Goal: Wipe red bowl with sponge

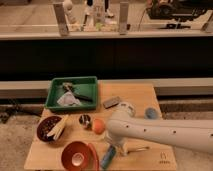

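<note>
The red bowl (77, 156) stands at the front left of the wooden table, upright, with a pale centre. The blue sponge (107, 158) lies just to its right, near the front edge. My white arm reaches in from the right. My gripper (116, 147) hangs from its end directly over the sponge's far end, close to it or touching it. The arm hides the place where they meet.
A dark maroon bowl (52, 128) with pale sticks is at the left. A green tray (55, 95) of items stands at the back left. A grey block (111, 102), a light-blue cup (151, 113), an orange ball (98, 126), a small metal cup (85, 120) and a fork (136, 148) surround the arm.
</note>
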`<state>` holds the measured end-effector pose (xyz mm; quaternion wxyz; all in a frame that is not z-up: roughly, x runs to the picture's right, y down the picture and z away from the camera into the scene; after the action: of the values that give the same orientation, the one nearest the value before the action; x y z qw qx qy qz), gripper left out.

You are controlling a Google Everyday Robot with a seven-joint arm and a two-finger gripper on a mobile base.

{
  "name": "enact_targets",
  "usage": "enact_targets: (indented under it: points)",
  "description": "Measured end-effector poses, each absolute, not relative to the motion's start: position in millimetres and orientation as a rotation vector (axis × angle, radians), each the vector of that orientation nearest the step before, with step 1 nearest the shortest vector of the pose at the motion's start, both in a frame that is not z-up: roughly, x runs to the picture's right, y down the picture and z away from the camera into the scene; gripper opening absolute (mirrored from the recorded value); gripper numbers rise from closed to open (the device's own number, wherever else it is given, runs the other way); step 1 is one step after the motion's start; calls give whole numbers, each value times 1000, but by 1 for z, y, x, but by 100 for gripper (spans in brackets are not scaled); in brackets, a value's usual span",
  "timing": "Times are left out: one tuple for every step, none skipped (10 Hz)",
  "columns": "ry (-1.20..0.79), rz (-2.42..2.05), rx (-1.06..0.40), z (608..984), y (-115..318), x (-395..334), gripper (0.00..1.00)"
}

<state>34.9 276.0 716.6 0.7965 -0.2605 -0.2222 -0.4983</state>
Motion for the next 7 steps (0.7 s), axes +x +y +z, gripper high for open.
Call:
enact_targets:
  points:
    - [-457,-1077,-565,725,284,33,80]
    - [-446,-1075,-573,733,292,32,75]
    - [-439,-1067,-580,741,298,34,67]
    - [-432,-1064,-582,745,301,34,57]
    - [-424,-1059,-583,746,301,35,47]
    - [-407,-1059,-583,744,298,37,36]
    - [-394,-1062,-578,739,292,37,29]
